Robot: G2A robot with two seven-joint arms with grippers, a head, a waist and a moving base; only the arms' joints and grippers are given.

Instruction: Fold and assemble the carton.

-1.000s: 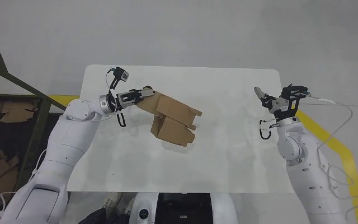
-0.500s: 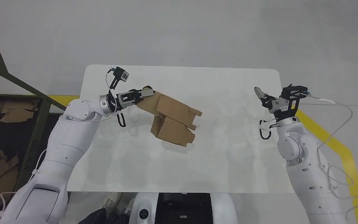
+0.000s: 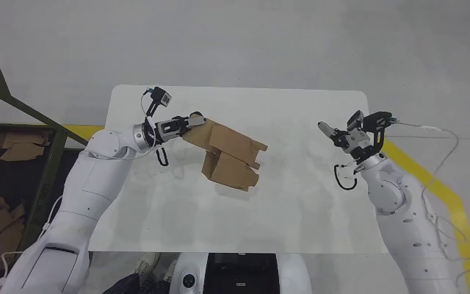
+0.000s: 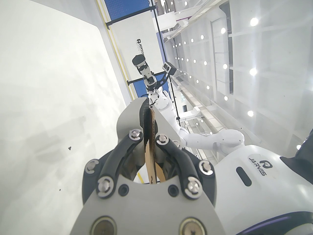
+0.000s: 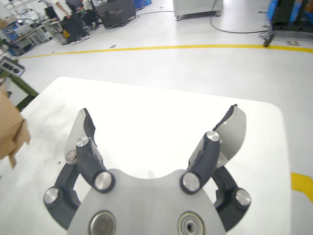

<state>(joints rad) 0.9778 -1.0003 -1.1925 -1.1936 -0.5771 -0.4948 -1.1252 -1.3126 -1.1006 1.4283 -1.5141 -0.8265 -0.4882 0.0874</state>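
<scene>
Carton [image 5: 11,128] perhaps half beyond view's edge

brown carton on a white bench, grey-and-black tools

the carton [image 3: 228,143] is plain kraft brown with no print, and its cut edge shows a darker brown at the left tool [image 4: 146,108]. the bench [image 3: 308,206] is plain white with a few tiny dark specks. the left tool and the right tool [image 5: 159,118] share pale silver-grey fingers [image 5: 236,121], black ribbed pads [image 5: 87,122], black linkages [image 5: 207,152] and shiny silver rivets [image 5: 104,181]. the floor [image 5: 195,69] is pale grey, crossed by a yellow line [image 5: 171,47].
</scene>
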